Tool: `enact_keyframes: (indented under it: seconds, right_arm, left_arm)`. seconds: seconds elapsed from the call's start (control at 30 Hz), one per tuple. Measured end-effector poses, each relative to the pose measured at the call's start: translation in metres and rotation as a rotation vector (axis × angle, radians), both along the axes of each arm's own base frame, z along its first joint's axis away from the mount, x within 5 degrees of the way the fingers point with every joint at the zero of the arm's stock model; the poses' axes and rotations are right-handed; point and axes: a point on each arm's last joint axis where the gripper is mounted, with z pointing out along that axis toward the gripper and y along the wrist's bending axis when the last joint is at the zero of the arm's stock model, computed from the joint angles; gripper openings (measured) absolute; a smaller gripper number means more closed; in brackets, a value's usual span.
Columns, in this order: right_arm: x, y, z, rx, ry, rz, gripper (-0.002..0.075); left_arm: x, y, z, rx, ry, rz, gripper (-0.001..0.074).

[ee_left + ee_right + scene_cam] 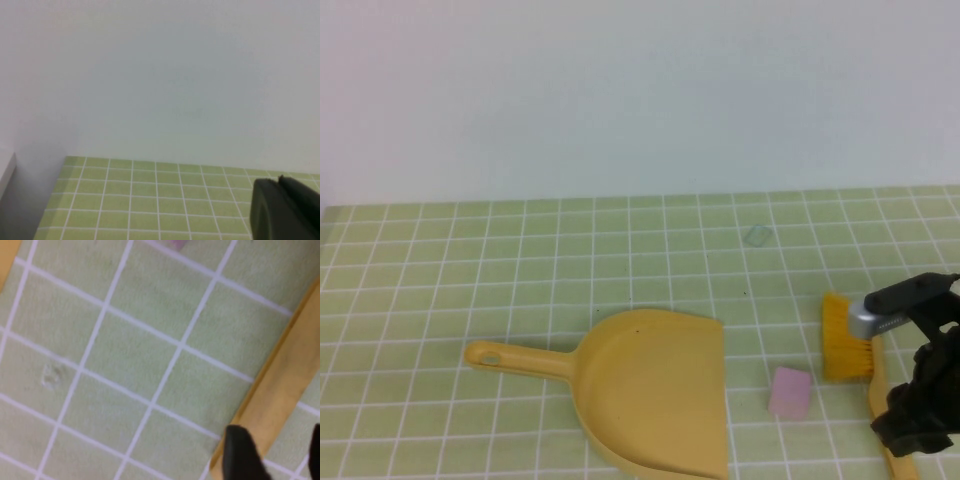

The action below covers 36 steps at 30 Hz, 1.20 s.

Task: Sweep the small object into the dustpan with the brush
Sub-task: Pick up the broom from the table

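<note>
The small pink block (790,391) lies on the green tiled table between the yellow dustpan (655,400) and the brush. The brush lies flat, with its yellow bristles (844,340) pointing left and its wooden handle (880,395) running toward the near edge. My right gripper (910,425) is low over the handle. In the right wrist view it (272,452) is open, with one dark finger (240,455) on each side of the handle (280,390). My left gripper (282,207) is out of the high view; its dark fingers sit together, holding nothing.
The dustpan's handle (515,358) points left and its open mouth faces right, toward the pink block. A small clear object (756,235) lies farther back on the tiles. A white wall (640,100) closes off the back.
</note>
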Motion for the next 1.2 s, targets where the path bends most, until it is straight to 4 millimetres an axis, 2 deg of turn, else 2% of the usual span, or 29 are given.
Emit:
enact_keyframes:
  seconds: [0.27,0.57,1.2]
  right_arm:
    - [0.002,-0.001,-0.003,-0.013,0.007,-0.060,0.0358]
    - [0.004,0.000,-0.026,-0.035,0.120,-0.138,0.0353]
    - [0.008,0.000,-0.051,-0.079,0.195,-0.131,0.0340]
  left_arm:
    - [0.000,0.000,0.000,-0.002,0.000,0.000,-0.0003]
    - [0.000,0.000,-0.001,-0.001,0.008,-0.001,-0.0003]
    - [0.000,0.000,-0.001,-0.003,0.008,-0.001,-0.0003]
